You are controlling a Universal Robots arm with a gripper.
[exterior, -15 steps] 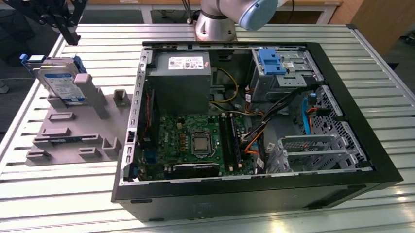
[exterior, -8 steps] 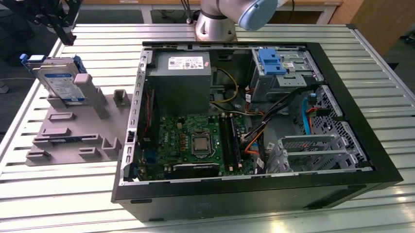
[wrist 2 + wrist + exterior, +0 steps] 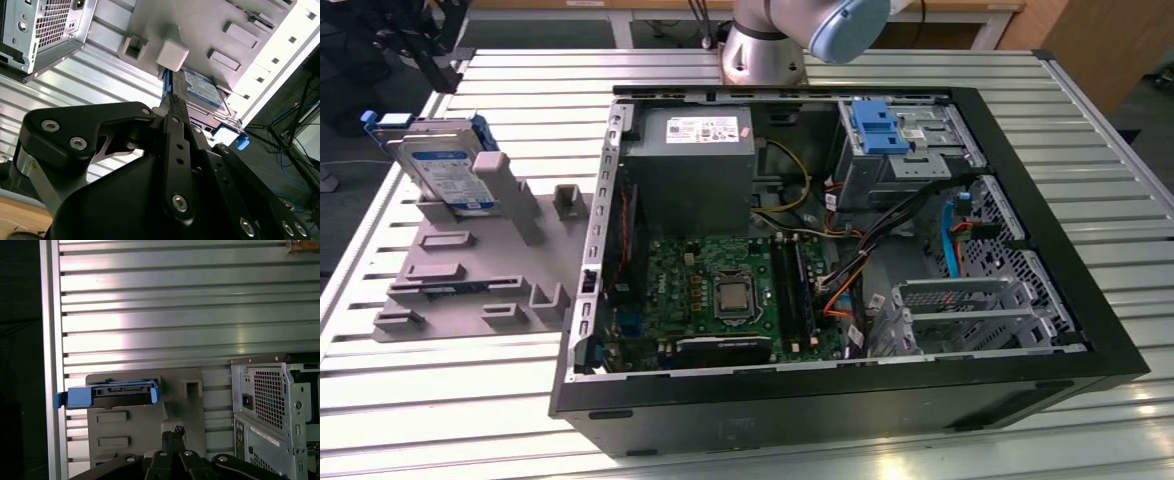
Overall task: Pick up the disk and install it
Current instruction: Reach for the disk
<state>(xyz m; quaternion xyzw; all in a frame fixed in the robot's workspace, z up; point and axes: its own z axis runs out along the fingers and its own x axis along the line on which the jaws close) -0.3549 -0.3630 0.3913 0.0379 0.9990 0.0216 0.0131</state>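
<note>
- The gripper is shut tight. Its two fingers are pressed together and there is nothing between them.
- The second wrist view shows the gripper the same way.
- The disk stands leaning in a grey holder. It is near the far corner of the worktop, on the exterior view's left.
- The disk is silver with a white and blue sticker. A blue frame is clipped around it.
- In the first wrist view the disk shows from its thin side, as a blue strip across the holder, close to the worktop's edge.
- In that view the gripper's tips show in front of the holder, off to one side of the disk.
- In the second wrist view the disk's sticker side shows past the fingers.
- A big open computer case lies in the middle of the worktop, just beside the holder.
- Inside the case are a grey power box by the far wall, a green board, and a blue bracket lying flat on a metal cage.
- The arm rises at the worktop's far edge, behind the case.
</note>
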